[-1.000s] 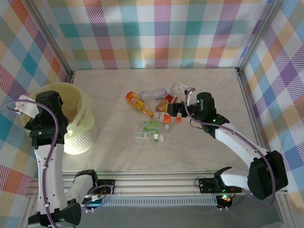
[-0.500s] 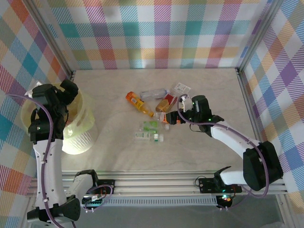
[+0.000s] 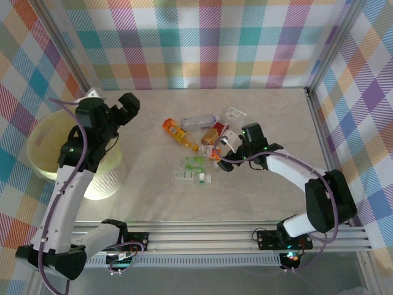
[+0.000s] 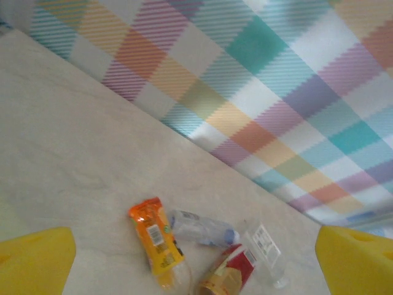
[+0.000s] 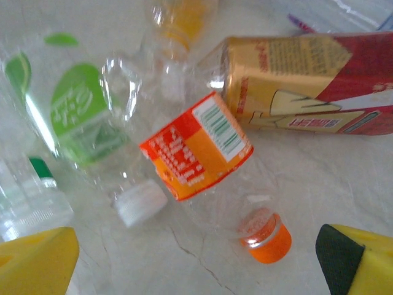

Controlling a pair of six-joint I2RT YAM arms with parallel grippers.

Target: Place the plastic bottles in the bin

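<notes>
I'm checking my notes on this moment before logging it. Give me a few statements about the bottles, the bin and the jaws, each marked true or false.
1. The right arm's jaws stand open over the orange-and-red-labelled bottle. True.
2. The left arm's jaws hold a bottle. False: they are open and empty.
3. The bin lies tipped on its side. False: it stands upright.
4. The orange bottle lies beside a clear bottle with a blue cap. True.

Overhead from behind; wrist views, one far, one close, sharing bottles [image 3: 175, 131]
</notes>
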